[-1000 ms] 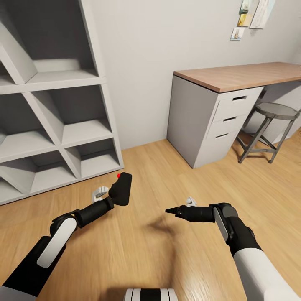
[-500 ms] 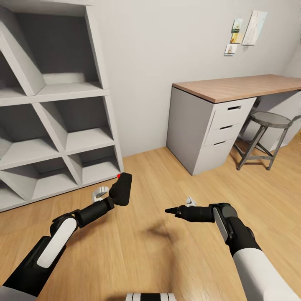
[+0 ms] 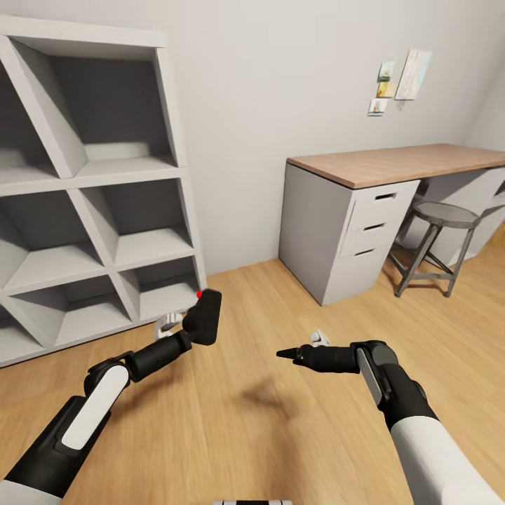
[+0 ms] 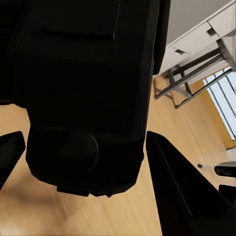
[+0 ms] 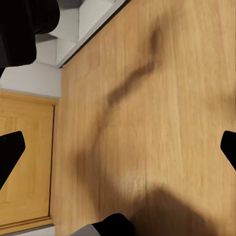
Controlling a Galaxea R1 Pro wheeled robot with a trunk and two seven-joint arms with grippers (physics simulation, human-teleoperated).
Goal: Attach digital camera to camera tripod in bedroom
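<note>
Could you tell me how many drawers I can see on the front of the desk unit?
3, stacked on the grey pedestal under the desk: top drawer, middle drawer, bottom drawer. The desk's far end runs past the picture's edge, so more may be hidden there.

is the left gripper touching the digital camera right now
Touching. In the left wrist view the digital camera sits between the jaws of the left gripper; the head view shows it carried at that arm's tip, above the floor.

A home room: white cube shelf (image 3: 91,196), wooden-top desk (image 3: 393,165), stool (image 3: 438,242), wood floor (image 3: 280,421).
</note>
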